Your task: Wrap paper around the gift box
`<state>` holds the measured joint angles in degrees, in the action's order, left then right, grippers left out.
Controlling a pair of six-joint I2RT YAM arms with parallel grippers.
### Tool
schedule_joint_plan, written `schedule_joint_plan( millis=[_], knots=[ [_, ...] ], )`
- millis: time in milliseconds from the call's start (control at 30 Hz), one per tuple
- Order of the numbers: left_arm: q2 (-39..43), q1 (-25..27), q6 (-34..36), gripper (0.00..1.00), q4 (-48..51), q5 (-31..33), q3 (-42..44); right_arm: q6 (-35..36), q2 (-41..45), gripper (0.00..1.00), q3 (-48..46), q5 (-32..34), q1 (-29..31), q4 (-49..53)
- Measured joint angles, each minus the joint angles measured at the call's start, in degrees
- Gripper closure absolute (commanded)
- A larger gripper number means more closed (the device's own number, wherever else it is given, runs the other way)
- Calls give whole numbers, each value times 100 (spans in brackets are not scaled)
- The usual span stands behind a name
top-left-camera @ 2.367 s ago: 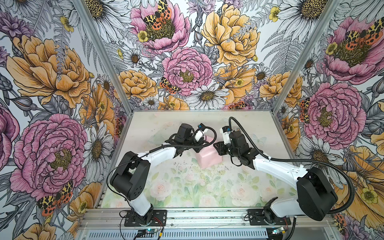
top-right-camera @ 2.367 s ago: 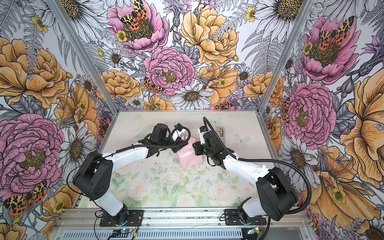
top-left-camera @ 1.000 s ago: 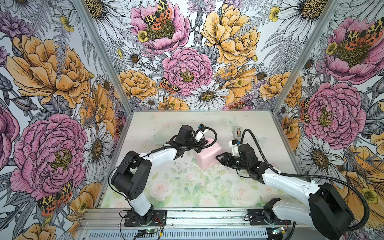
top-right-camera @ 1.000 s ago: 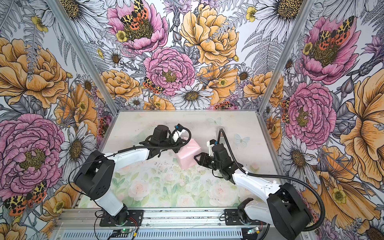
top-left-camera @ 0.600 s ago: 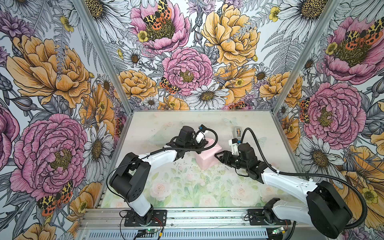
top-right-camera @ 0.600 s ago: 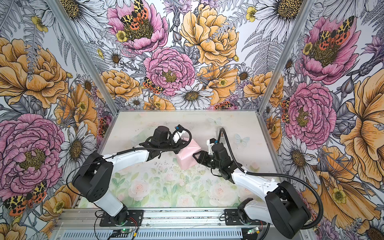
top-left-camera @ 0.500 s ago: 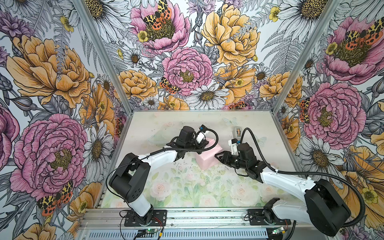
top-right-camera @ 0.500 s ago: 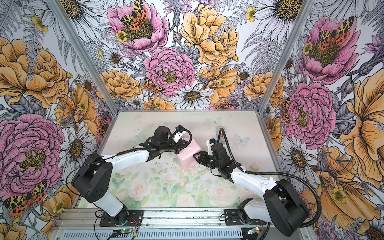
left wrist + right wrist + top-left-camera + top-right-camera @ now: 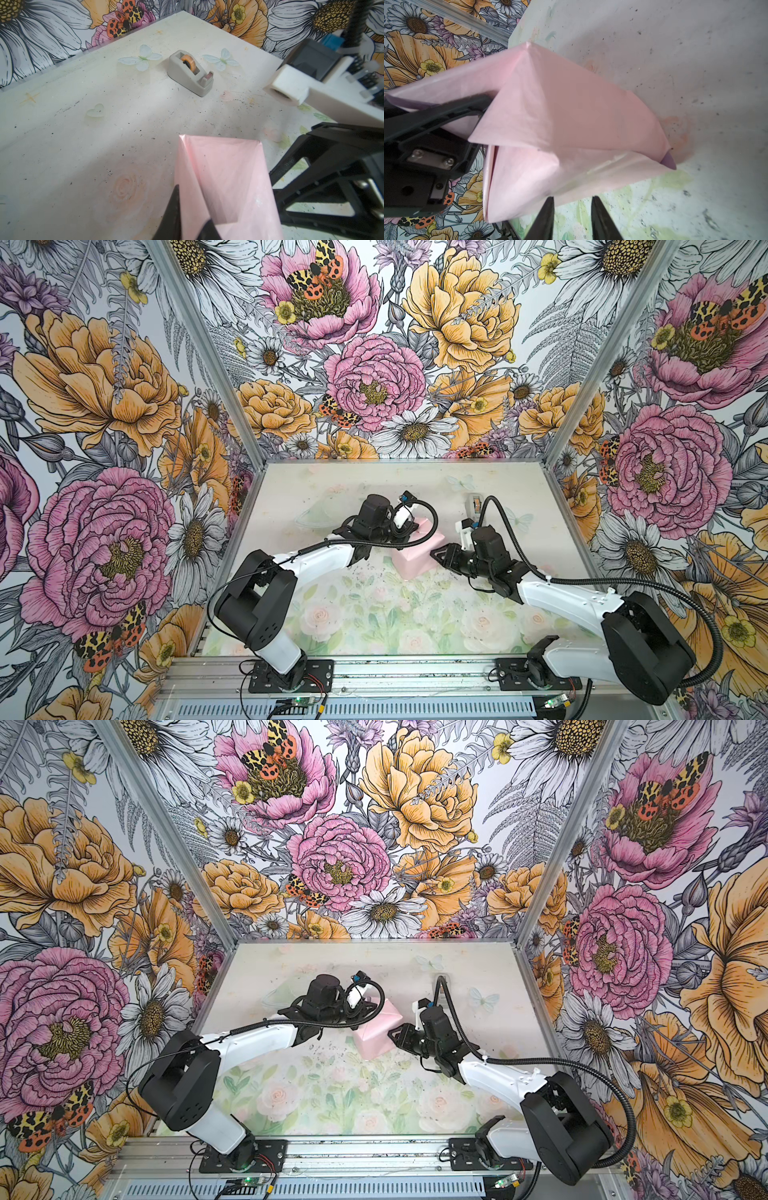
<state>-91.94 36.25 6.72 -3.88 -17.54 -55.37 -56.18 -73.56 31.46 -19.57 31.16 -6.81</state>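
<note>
Pinching a raised fold of the paper (image 9: 228,176) with the left gripper (image 9: 192,205): black fingers nearly together in the left wrist view, a ridge of the pink sheet caught between them. Wrapped pale-pink face out into a blocky, creased parcel (image 9: 415,556), lying near the middle of the tabletop (image 9: 374,614) in both top views, between the two grippers. Nothing seen of the gift box itself, hidden under the sheet. Showing a small lilac tip at one corner of the parcel in the right wrist view, down against the tabletop.

Hovering just beside the parcel's right side with the right gripper (image 9: 572,198): jaws parted by a narrow gap, nothing between them, tabletop showing through, fingertips right at the parcel's edge. Cannot tell whether touching.

Reaching in from the left with the left arm (image 9: 324,558), its wrist covering the parcel's far-left part in both top views.

Standing toward the back right of the tabletop: a grey tape dispenser (image 9: 191,72), upright, roll of tape in its cradle, apart from the parcel.
</note>
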Motion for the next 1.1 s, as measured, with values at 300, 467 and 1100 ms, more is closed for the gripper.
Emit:
schedule_joint_plan(
  millis=[300,467,1100],
  knots=[
    [24,2,173,95,7,175,37,374,887,66,315,184,-13,463],
    [24,2,227,95,13,181,37,723,953,77,990,262,-151,570],
    [24,39,240,91,20,192,37,981,-855,89,1447,-26,-57,415]
  ],
)
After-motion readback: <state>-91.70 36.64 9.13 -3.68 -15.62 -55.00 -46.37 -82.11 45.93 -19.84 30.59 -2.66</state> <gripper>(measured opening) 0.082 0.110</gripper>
